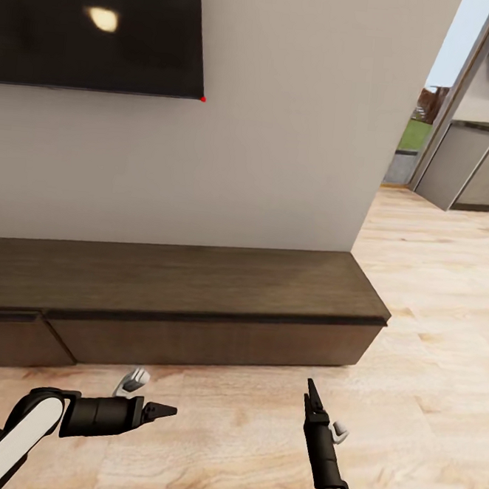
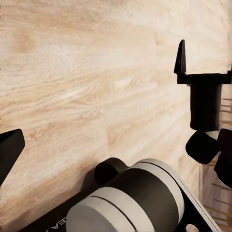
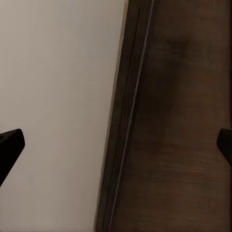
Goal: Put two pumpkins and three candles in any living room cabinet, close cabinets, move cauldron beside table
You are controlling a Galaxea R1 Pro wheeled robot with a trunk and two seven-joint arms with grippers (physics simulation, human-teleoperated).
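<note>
The cabinet [image 1: 196,285], a long low dark brown unit, runs along the white wall straight ahead, and its drawer fronts [image 1: 214,342] look shut. My left gripper [image 1: 165,411] hangs low over the wood floor in front of it, pointing right, with its fingers spread open and empty. To its right, my right gripper [image 1: 310,393] points towards the cabinet, also open and empty. In the right wrist view the cabinet's dark top [image 3: 183,121] meets the pale wall, with the fingertips [image 3: 9,145] wide apart. The pumpkins, candles, cauldron and table are out of view.
A black TV screen [image 1: 93,24] hangs on the wall above the cabinet. The wall ends at the right, where light wood floor [image 1: 439,306] leads to grey kitchen cabinets [image 1: 480,172]. The left wrist view looks across the floor [image 2: 87,72] to my right arm's gripper [image 2: 181,58].
</note>
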